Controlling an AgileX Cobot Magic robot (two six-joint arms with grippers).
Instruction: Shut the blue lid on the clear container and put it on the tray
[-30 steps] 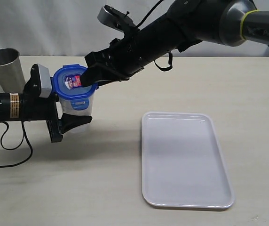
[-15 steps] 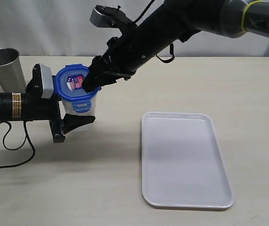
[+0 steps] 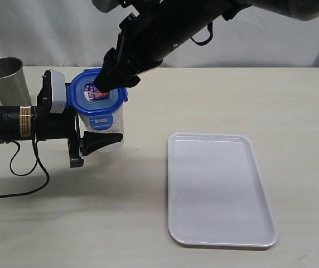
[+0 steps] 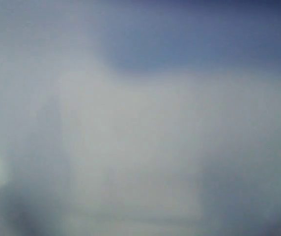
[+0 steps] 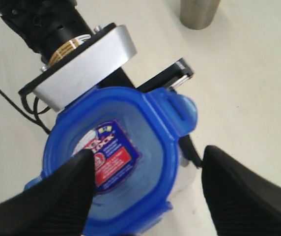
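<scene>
Starting at the near side of the bench, the tray lies flat with nothing on it, well apart from the work and, I take it, waiting as the drop-off spot. Further back on the left, the left end effector reaches in sideways, clamped on the lower body of the clear container. It looks to be bracing the container so a push from above cannot tip it. Its own camera gives only a pale blur, probably from being pressed so close. The blue lid sits on the container's rim, sticker up, and one flap juts outward, so I doubt the locks are snapped. Above it the right end effector comes down steeply with its fingers spread wide and gripping nothing. One fingertip is over the sticker, as if to press the lid home. At the far left corner stands a steel cup, clear of both arms.
</scene>
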